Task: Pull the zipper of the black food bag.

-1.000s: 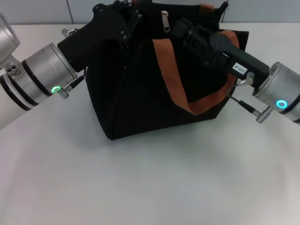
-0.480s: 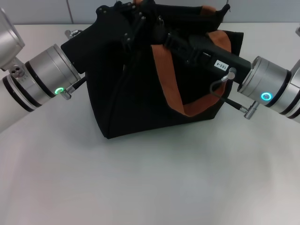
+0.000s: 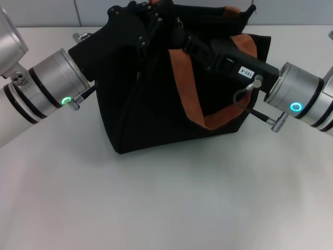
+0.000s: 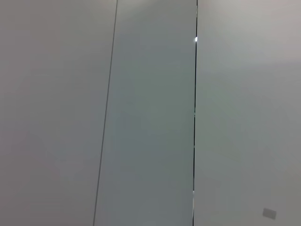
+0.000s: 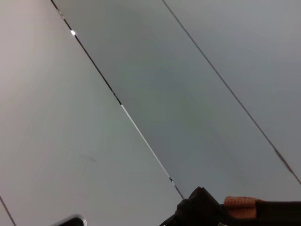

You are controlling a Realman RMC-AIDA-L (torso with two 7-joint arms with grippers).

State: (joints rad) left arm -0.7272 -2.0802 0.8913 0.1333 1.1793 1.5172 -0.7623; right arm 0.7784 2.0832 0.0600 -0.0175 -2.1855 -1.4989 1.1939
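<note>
Black food bag (image 3: 156, 104) near table's (image 3: 166, 208) far edge. My left gripper (image 3: 136, 23) braces its top; right gripper (image 3: 182, 37) reaches the zipper (image 3: 179, 22). Can't tell either claw's state.

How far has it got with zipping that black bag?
Both arms already reach the top of the black food bag: the left gripper at its upper left corner, the right gripper at the top edge near the zipper. The tab isn't gripped yet. The pull itself looks left to do.
</note>
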